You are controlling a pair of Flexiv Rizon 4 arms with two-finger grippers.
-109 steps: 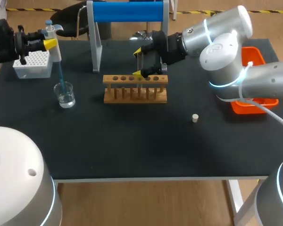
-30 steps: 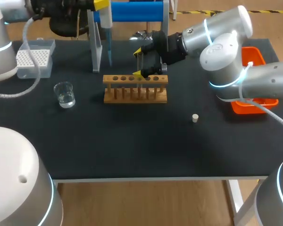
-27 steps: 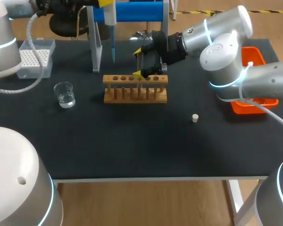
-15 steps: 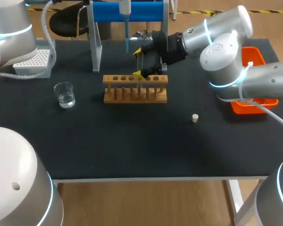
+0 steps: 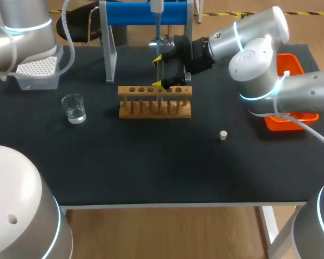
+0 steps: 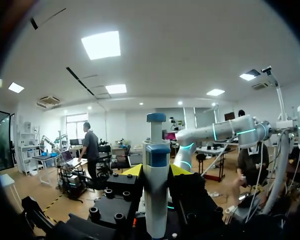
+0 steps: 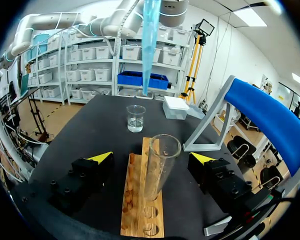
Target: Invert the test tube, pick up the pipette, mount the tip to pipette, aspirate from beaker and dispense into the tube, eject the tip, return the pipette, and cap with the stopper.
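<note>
- The right gripper (image 7: 151, 157) stands wide open with a yellow tip on each side of the test tube (image 7: 159, 167). A gap shows between the glass and each finger, so it grips nothing.
- The test tube stands upright, mouth up, between those fingers. Its lower end is down at the row of holes in the wooden rack (image 7: 140, 212) under the gripper.
- The left gripper (image 6: 156, 171) is closed on the pipette (image 6: 155, 200), with a yellow tip against each side of the white body. The blue-capped plunger rises above the fingers.
- The blue tip (image 7: 149, 45) on the pipette hangs point down above the tube's mouth and does not touch it. In the head view it sits at the top middle of the frame, in front of the blue stand (image 5: 146, 13).
- The beaker (image 5: 74, 108), holding clear liquid, stands at the left middle of the head view. The tip box (image 5: 35, 73) is in the upper left.
- The stopper (image 5: 223, 135) lies right of centre, well apart from the rack.
- The head view's top edge cuts off the left gripper, so only the pipette's lower part shows there.
- In the head view the tube is hard to make out between the yellow tips.
- I cannot tell whether the blue tip holds liquid.
</note>
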